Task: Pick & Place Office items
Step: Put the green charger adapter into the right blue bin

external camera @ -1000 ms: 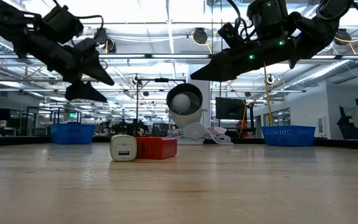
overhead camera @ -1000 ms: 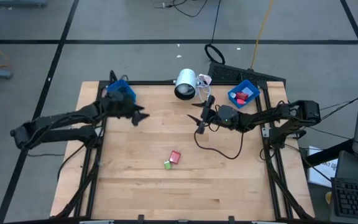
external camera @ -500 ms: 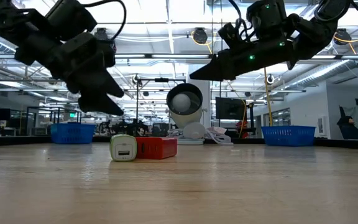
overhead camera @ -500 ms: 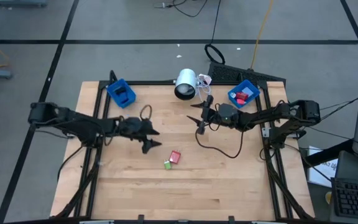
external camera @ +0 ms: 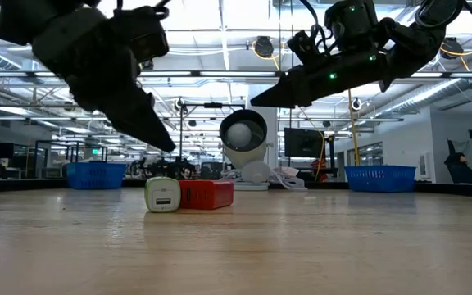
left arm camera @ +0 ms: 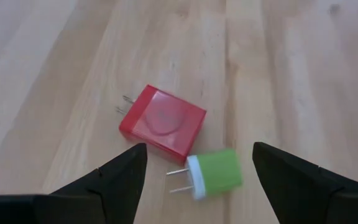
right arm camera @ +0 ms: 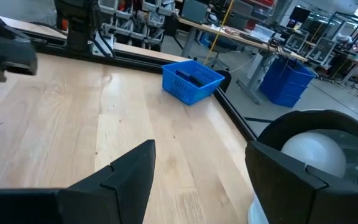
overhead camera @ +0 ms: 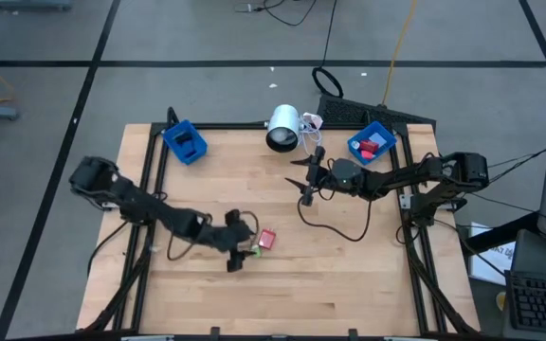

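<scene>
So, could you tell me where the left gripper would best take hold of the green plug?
Probably across the green plug's rounded green body, coming straight down from above. It lies flat on the table with its prongs pointing away from the body, and the red plug sits close beside it, so the fingers should close on the sides clear of that one. The left gripper is open above both.

Left gripper (overhead camera: 240, 254) hangs spread right above the red plug block (left arm camera: 161, 124) and green plug (left arm camera: 216, 172), which touch, bare wood all round them. The right gripper (overhead camera: 305, 180), white lamp (overhead camera: 282, 129) and both blue bins (overhead camera: 184, 142) sit well clear
</scene>
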